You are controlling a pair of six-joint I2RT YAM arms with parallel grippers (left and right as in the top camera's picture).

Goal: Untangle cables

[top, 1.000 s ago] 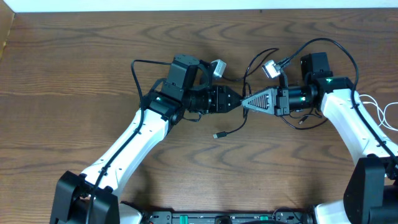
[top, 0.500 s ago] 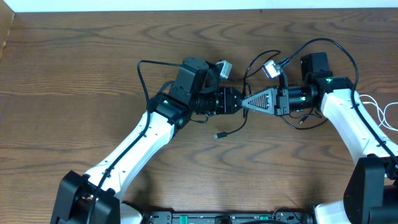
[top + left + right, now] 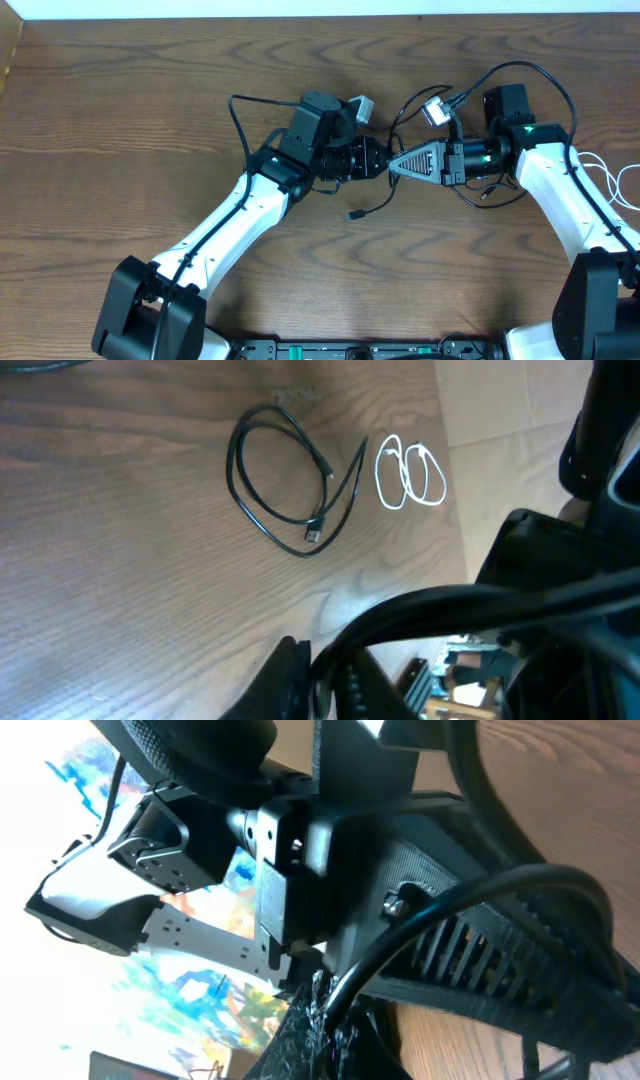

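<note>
Thin black cable point(image 3: 377, 205) dropping from upper centre of the overhead view to a small plug point(image 3: 352, 215) on the wood just below centre. In the left wrist view's upper middle, second black cable point(image 3: 272, 478) in one loose flat loop, white cable point(image 3: 410, 473) just right of it in two small loops.

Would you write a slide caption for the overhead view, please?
Left pincer and right pincer shut, tips meeting at a black cable over the table.
</note>
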